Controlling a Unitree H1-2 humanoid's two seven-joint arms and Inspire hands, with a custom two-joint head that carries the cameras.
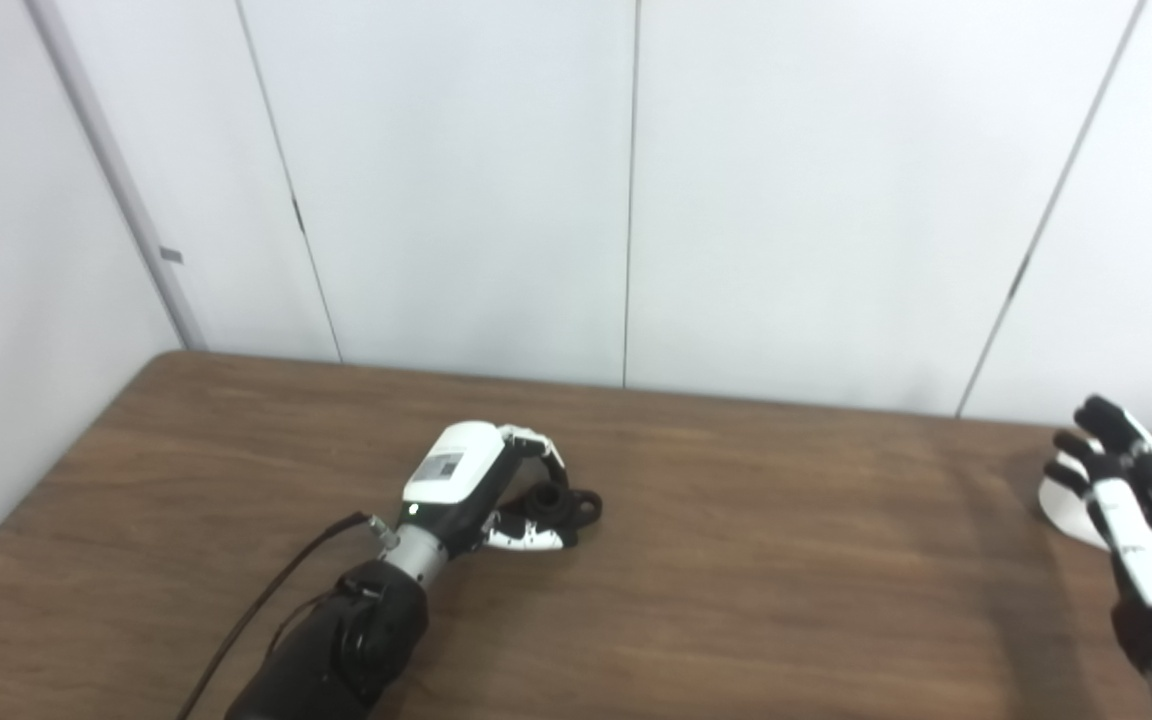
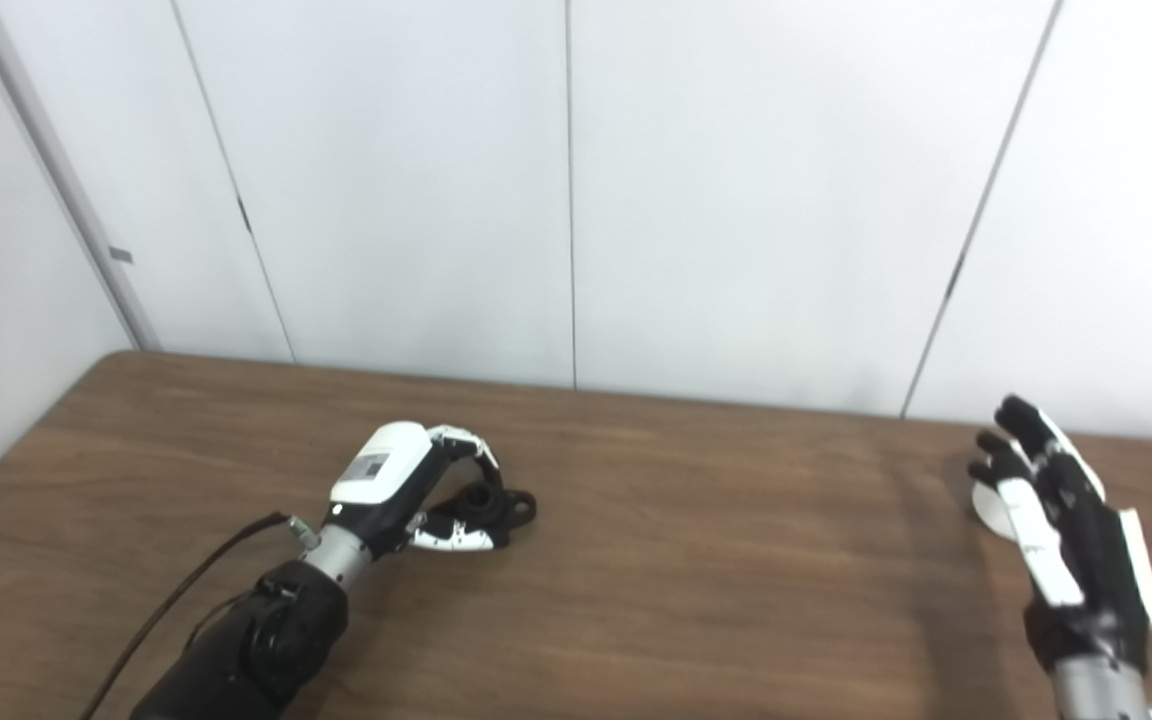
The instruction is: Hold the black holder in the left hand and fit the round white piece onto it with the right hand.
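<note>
The black holder lies on the brown table left of centre. My left hand curls around it, fingers over the top and thumb below, closed on it. The round white piece lies flat at the table's right side, mostly hidden behind my right hand. That hand hovers just in front of the white piece with its fingers spread apart and nothing in them; I cannot tell whether it touches the piece. In the right eye view the holder and the white piece show the same layout.
White wall panels rise right behind the table's far edge. A black cable runs along my left forearm over the table's front left area. A wide stretch of bare wood separates the two hands.
</note>
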